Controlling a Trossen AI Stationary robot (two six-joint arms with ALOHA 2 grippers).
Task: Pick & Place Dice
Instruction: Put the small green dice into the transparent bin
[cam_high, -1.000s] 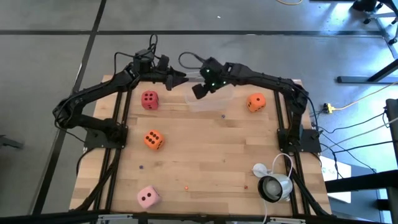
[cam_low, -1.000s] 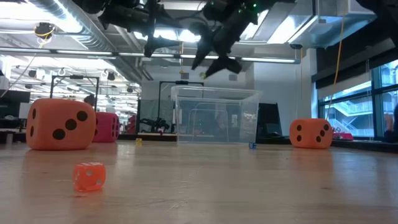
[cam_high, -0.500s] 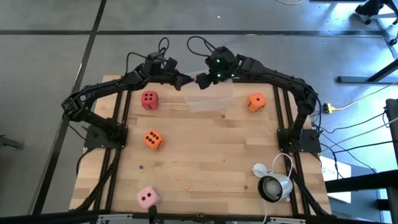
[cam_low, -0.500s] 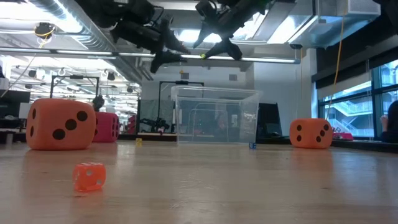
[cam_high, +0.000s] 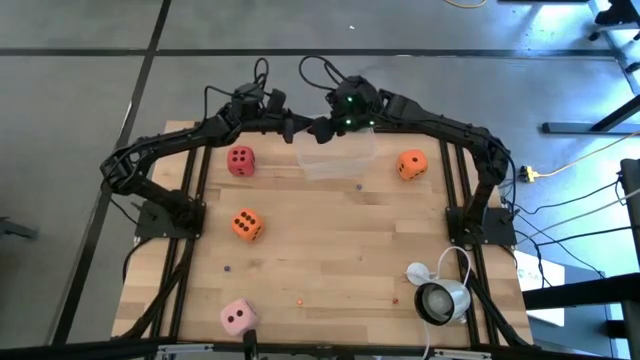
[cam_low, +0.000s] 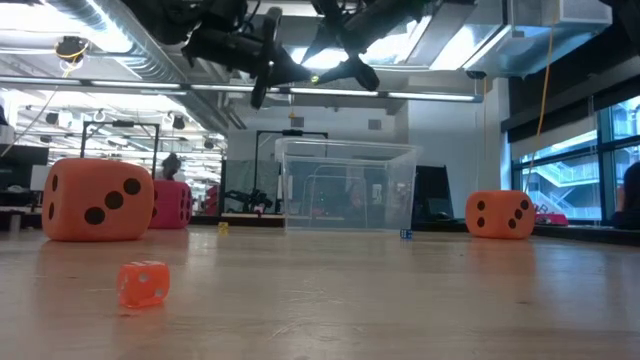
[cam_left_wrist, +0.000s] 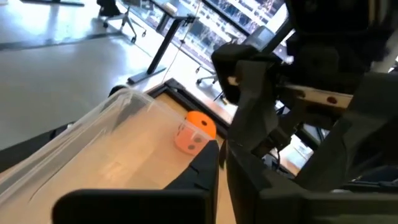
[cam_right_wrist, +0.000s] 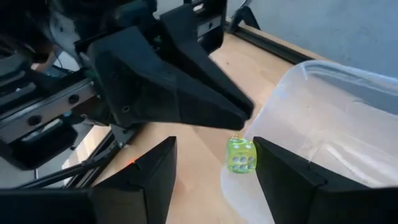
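Four large dice: two orange (cam_high: 411, 164) (cam_high: 246, 224), one red (cam_high: 240, 160), one pink (cam_high: 237, 317), plus several small ones, right gripper (cam_right_wrist: 214, 163) part open, a small yellow-green die clinging to one finger, left gripper's (cam_high: 296, 128) opening unclear.

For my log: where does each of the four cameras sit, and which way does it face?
High view: overhead, straight down on the wooden table; both arms, left pincer and right pincer close together by the clear plastic box.
Low view: table height, level toward the room; arms enter from above.
Left wrist view: faces the box and an orange soft die; the right arm looms close.
Right wrist view: past its own open fingers at a small yellow-green die.
Shared: all four show the box.
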